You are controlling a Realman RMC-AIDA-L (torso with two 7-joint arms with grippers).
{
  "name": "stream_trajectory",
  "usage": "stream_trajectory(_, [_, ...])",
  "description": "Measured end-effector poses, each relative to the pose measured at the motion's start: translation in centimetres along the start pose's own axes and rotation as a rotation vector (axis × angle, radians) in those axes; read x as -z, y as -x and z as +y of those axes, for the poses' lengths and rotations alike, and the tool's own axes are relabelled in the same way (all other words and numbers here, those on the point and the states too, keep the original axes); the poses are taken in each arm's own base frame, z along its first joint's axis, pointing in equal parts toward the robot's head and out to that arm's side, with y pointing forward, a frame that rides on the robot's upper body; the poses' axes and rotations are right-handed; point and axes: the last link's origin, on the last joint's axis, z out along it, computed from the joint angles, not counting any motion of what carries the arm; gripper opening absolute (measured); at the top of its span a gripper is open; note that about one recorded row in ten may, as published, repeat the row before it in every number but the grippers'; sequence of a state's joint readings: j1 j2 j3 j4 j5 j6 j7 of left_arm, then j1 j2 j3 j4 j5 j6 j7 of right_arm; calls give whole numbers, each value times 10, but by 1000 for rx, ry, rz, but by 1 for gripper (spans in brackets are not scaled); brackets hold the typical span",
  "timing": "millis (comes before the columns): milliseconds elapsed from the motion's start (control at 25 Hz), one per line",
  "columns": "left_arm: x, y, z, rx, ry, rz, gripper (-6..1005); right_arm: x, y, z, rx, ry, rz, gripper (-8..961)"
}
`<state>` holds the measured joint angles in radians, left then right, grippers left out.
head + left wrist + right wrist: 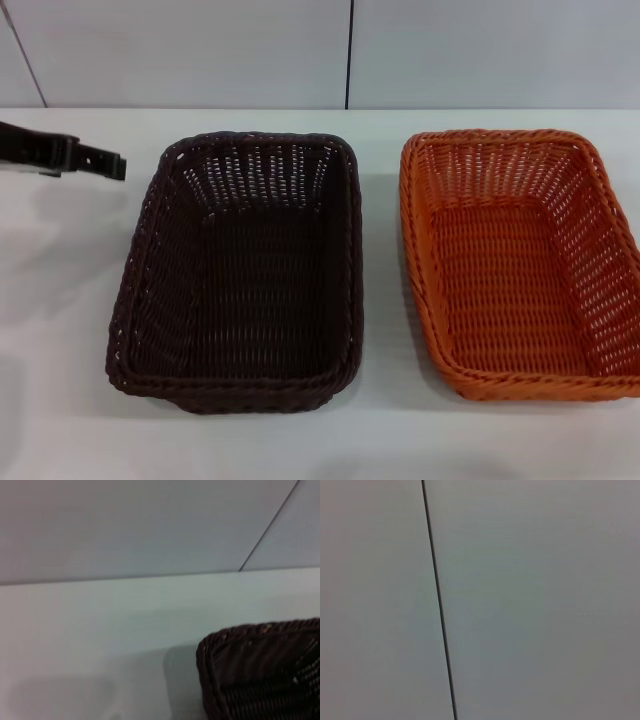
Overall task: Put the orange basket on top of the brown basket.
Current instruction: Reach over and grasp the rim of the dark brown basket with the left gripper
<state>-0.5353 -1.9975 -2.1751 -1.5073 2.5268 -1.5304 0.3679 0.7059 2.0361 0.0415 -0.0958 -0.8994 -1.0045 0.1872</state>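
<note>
The brown basket stands empty on the white table, left of centre in the head view. One of its corners also shows in the left wrist view. The orange basket stands empty beside it on the right, a small gap apart, cut by the head view's right edge. My left gripper hovers at the far left, level with the brown basket's far rim and a short way outside it. It holds nothing. My right gripper is out of view, and its wrist view shows only the wall.
The white table runs back to a pale panelled wall with a dark vertical seam. Bare table lies left of the brown basket and in front of both baskets.
</note>
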Motion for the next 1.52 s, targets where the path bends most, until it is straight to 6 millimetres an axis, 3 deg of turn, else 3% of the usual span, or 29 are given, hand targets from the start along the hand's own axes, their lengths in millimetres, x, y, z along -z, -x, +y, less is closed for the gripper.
stream_trajectory(680, [-21,27,10,84,42,-88,851,3,-2,-7,-9,-29,4,575])
stream_trajectory(1520, [-59,41,11,128,88,-119,849,4,-2,-10,-5,-34,4,574])
